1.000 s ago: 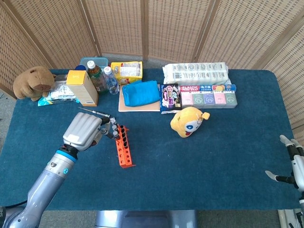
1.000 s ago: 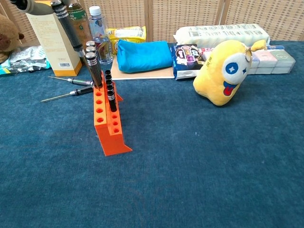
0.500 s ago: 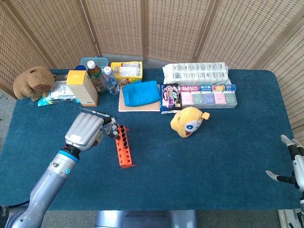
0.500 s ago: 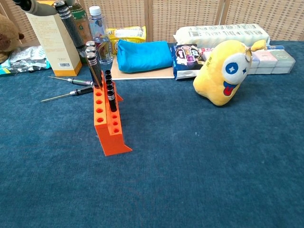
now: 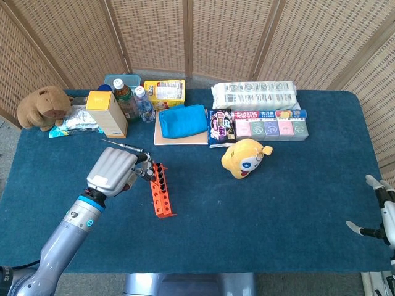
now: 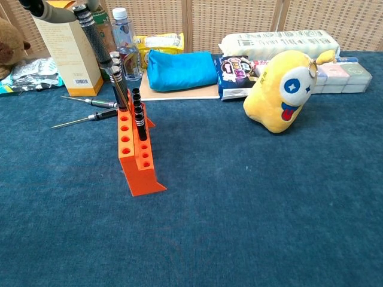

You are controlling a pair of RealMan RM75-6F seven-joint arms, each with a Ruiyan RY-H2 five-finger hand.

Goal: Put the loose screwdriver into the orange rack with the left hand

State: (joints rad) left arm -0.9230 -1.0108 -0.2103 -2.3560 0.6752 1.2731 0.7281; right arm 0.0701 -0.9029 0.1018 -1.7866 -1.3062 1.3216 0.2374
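The orange rack (image 5: pixel 162 191) (image 6: pixel 137 153) stands on the blue cloth, left of centre, with several black-handled drivers upright in its far holes. My left hand (image 5: pixel 113 171) grips a black knurled screwdriver (image 6: pixel 94 37). It slants over the rack's far end, tip down in front of the standing handles. In the chest view only a grey finger (image 6: pixel 46 10) of that hand shows, at the top left corner. Two thin screwdrivers (image 6: pixel 91 102) (image 6: pixel 82 120) lie on the cloth left of the rack. My right hand (image 5: pixel 382 214) hangs at the table's right edge, fingers apart and holding nothing.
A yellow plush toy (image 5: pixel 245 157) sits right of the rack. Along the back stand a tan carton (image 5: pixel 107 113), bottles (image 5: pixel 141 103), a blue pouch (image 5: pixel 182 120), snack packs (image 5: pixel 270 125) and a brown plush (image 5: pixel 43 106).
My left hand has drifted slightly right, toward the rack. The held screwdriver shifted right with it, closer over the rack's far end.
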